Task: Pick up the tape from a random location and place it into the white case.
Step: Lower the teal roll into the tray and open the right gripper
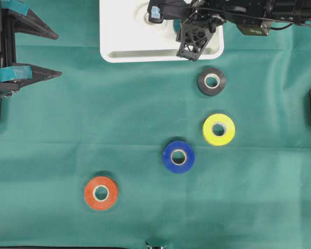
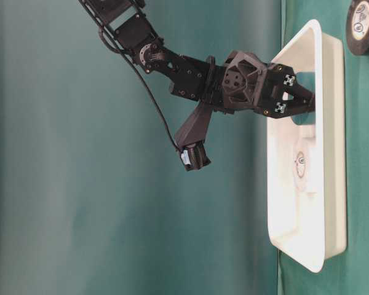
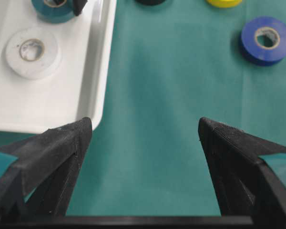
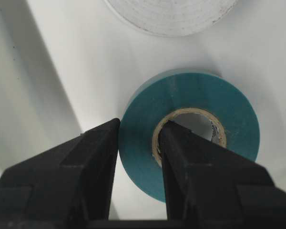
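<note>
A teal tape roll [image 4: 229, 109] is inside the white case [image 1: 124, 54], beside a white roll [image 3: 32, 51] lying flat there. My right gripper [image 4: 139, 125] is shut on the teal roll's wall, with one finger in its cardboard core and the other outside. I cannot tell whether the roll touches the case floor. In the table-level view the right gripper [image 2: 304, 101] reaches down into the case [image 2: 332, 153]. In the overhead view the arm covers most of the teal roll [image 1: 175, 23]. My left gripper [image 1: 54, 52] stands open and empty at the far left, over cloth near the case's corner [image 3: 93, 121].
On the green cloth lie a black roll [image 1: 211, 81], a yellow roll [image 1: 218, 129], a blue roll [image 1: 178, 156] and an orange roll [image 1: 101, 193]. The case sits at the table's back edge, and the right arm crosses above its right half.
</note>
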You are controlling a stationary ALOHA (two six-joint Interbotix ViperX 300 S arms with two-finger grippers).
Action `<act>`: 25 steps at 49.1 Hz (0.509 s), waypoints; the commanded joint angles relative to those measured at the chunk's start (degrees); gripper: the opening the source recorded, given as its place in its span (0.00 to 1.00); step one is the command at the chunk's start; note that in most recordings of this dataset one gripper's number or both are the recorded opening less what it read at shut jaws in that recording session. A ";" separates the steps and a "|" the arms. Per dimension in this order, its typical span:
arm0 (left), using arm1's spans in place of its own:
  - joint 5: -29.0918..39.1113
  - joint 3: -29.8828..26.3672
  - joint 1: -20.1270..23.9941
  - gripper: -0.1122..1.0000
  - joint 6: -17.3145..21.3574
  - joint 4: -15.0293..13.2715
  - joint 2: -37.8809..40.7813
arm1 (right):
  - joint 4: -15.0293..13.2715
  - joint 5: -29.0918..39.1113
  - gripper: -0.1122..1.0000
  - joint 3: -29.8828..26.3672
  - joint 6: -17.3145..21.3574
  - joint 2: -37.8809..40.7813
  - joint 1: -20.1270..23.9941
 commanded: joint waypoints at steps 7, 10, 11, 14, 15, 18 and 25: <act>-0.44 -0.62 0.18 0.91 0.00 -0.09 0.00 | -0.18 -0.35 0.37 -0.97 0.09 -2.37 -0.09; -0.35 -0.62 0.18 0.91 0.00 -0.09 0.00 | -0.35 -0.44 0.51 -0.88 0.00 -3.08 -0.09; -0.44 -0.62 0.18 0.91 0.00 -0.09 0.00 | -0.44 -0.53 0.57 -0.79 -0.09 -3.25 0.00; -0.35 -0.62 0.18 0.91 0.00 -0.09 0.00 | -1.41 -0.62 0.72 -0.70 -0.18 -4.22 0.18; -0.35 -0.62 0.18 0.91 0.00 -0.09 0.00 | -1.67 -0.70 0.77 -0.62 -0.18 -4.48 0.18; -0.44 -0.62 0.18 0.91 0.00 -0.09 0.00 | -1.93 -0.79 0.88 -0.62 0.09 -5.19 0.18; -0.44 -0.62 0.18 0.91 0.00 -0.09 0.00 | -2.02 -0.79 0.90 -0.62 0.26 -6.59 0.18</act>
